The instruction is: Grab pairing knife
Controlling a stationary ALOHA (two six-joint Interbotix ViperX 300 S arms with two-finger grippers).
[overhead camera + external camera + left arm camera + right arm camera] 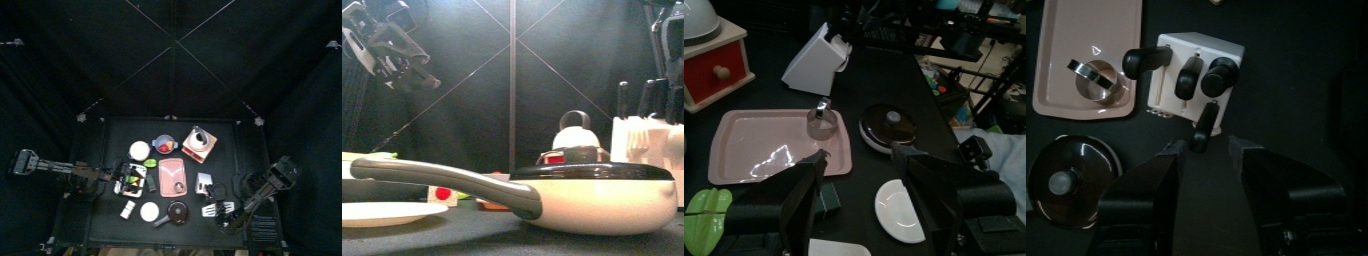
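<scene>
The white knife block [1193, 75] holds several black-handled knives. The paring knife [1208, 118] is the lowest handle and still sits in its slot. My right gripper [1207, 152] has its jaws nearly wide open on either side of that handle's end and is not gripping it. In the top view the block [205, 183] stands right of the pink tray [174, 178], with the right gripper [230, 196] beside it. My left gripper [858, 185] is open and empty and hovers just left of the tray.
A cream pan with a dark lid [596, 195] fills the front, its handle pointing left. A white plate [382, 213] lies front left. A wooden box with a red drawer [718, 60], a small metal ring [822, 120] on the tray and another plate [905, 210] are nearby.
</scene>
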